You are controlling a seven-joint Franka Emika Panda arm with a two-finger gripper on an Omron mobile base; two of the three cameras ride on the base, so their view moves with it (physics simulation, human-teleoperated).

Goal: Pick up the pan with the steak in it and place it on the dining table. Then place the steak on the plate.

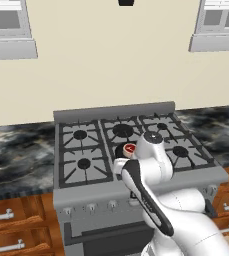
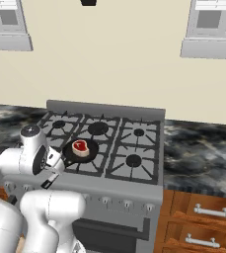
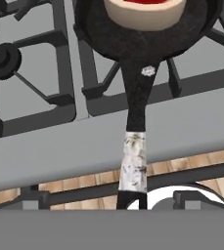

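Observation:
The black pan point(image 2: 73, 153) rests on the front-middle burner of the stove, with the steak point(image 2: 81, 147) lying in it, red with a pale rim. In the left base view my arm covers most of the pan point(image 1: 122, 150), and the steak point(image 1: 130, 148) peeks out. My gripper point(image 3: 114, 200) is open and sits low at the stove's front edge. The pan's long handle point(image 3: 137, 105) runs toward it, and the black end point(image 3: 133, 163) lies between the spread fingertips point(image 3: 35, 196), untouched. From the right base view the gripper point(image 2: 52, 173) sits just left of the pan. The dining table and the plate are out of view.
The grey stove point(image 2: 134, 185) has several burners under black grates and a row of knobs along its front. Dark marbled counter point(image 2: 203, 153) runs on both sides over wooden drawers point(image 2: 203, 217). Windows sit above.

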